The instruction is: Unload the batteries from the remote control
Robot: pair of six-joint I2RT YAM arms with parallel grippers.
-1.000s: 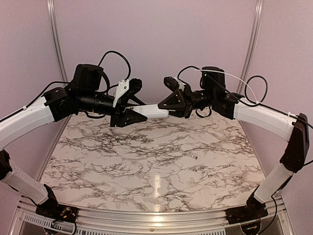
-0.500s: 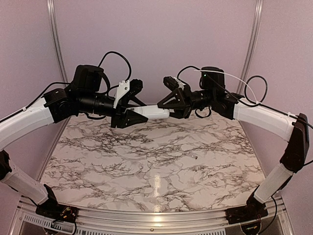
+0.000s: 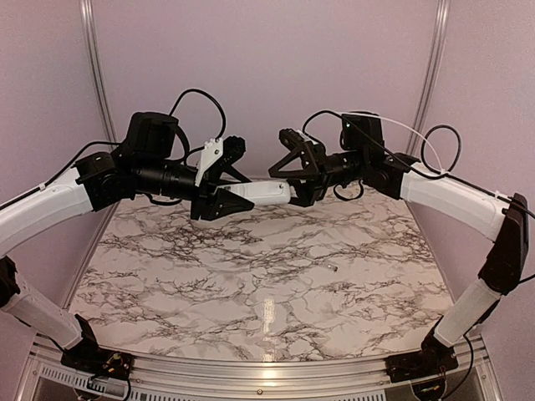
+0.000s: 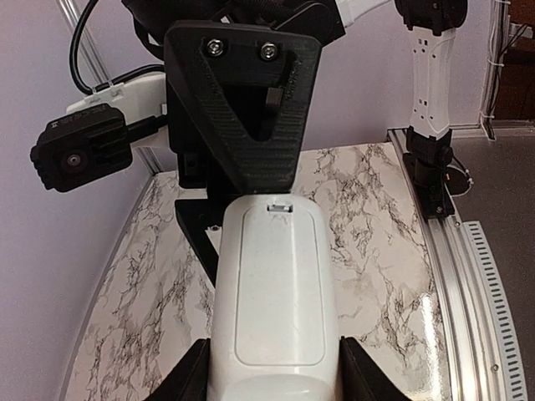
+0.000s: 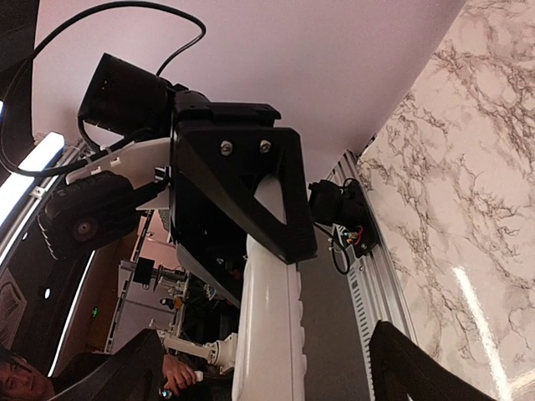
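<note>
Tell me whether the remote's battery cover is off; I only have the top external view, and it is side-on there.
Observer: No. The left wrist view shows the remote control back toward the camera, its battery cover closed.
Reviewer: Is the right gripper clamping it?
Observer: No. The right wrist view shows the right gripper open, its fingers clear of it on both sides.
Reviewer: What holds it?
Observer: The left gripper, fingers pressed on its long edges.
</note>
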